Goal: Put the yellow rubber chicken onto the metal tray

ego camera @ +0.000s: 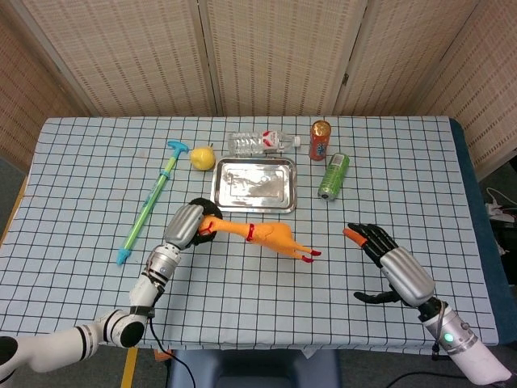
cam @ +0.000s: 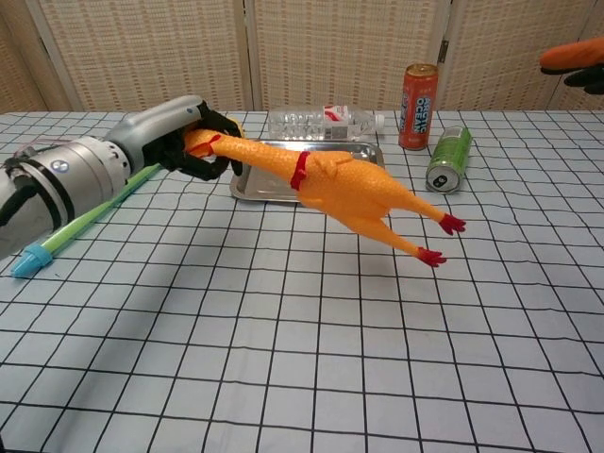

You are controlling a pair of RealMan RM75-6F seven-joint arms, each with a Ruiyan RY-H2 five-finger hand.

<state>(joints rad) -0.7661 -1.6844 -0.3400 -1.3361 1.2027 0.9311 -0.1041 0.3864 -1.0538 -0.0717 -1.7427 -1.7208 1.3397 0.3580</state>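
The yellow rubber chicken (ego camera: 266,235) (cam: 344,184) hangs above the table, held by its head in my left hand (ego camera: 191,224) (cam: 184,140). Its body slopes down to the right, red feet lowest. It is just in front of the metal tray (ego camera: 254,205) (cam: 247,184), which lies bare at the table's middle back. My right hand (ego camera: 392,267) is off to the right with fingers spread and nothing in it; in the chest view only its orange fingertip (cam: 572,54) shows at the top right edge.
Behind the tray lie a clear water bottle (ego camera: 260,142) and an orange can (ego camera: 320,140). A green can (ego camera: 333,175) lies right of the tray. A yellow pear (ego camera: 202,157) and a green-blue water squirter (ego camera: 150,200) are to the left.
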